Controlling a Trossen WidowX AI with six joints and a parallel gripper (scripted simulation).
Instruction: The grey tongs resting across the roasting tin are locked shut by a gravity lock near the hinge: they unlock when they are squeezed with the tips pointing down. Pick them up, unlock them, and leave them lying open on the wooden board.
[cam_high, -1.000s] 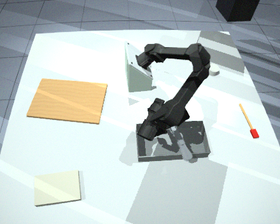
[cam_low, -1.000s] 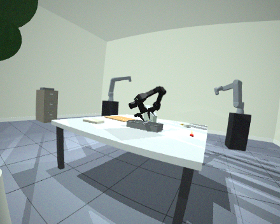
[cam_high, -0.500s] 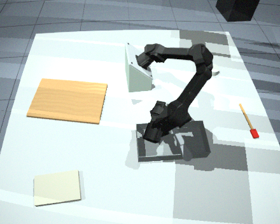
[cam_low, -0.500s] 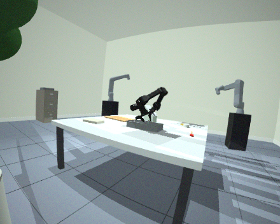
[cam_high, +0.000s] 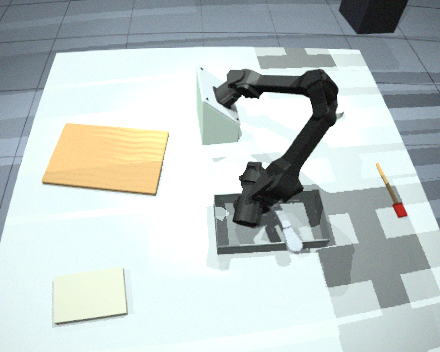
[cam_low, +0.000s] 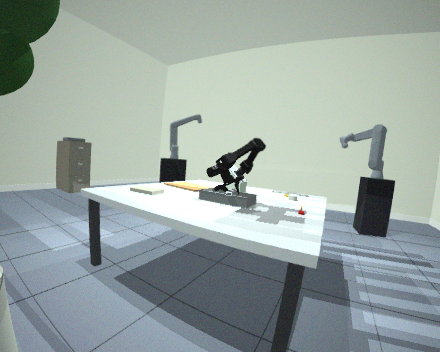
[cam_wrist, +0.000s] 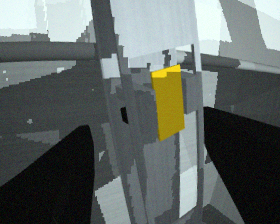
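Note:
The grey tongs (cam_high: 288, 231) (cam_wrist: 155, 30) lie across the roasting tin (cam_high: 267, 245) (cam_low: 225, 198) (cam_wrist: 45, 51), their pale rounded end over its front wall. A yellow piece (cam_wrist: 169, 105) shows in the middle of the tongs near the hinge. My gripper (cam_low: 229, 189) (cam_wrist: 145, 126) is low over the tin, with one finger on each side of the tongs. It is open; a narrow gap shows at the left finger, and the right finger is very close to the tongs' edge. The fingertips are hidden by the arm in the top view. The wooden board (cam_high: 107, 157) (cam_low: 181, 186) lies flat to the left.
A cream slab (cam_high: 90, 296) (cam_low: 146, 190) lies at the front left. A pale green wedge-shaped block (cam_high: 217, 127) stands behind the tin, close to the arm. A red-ended stick (cam_high: 399, 210) (cam_low: 301, 212) lies on the right of the table.

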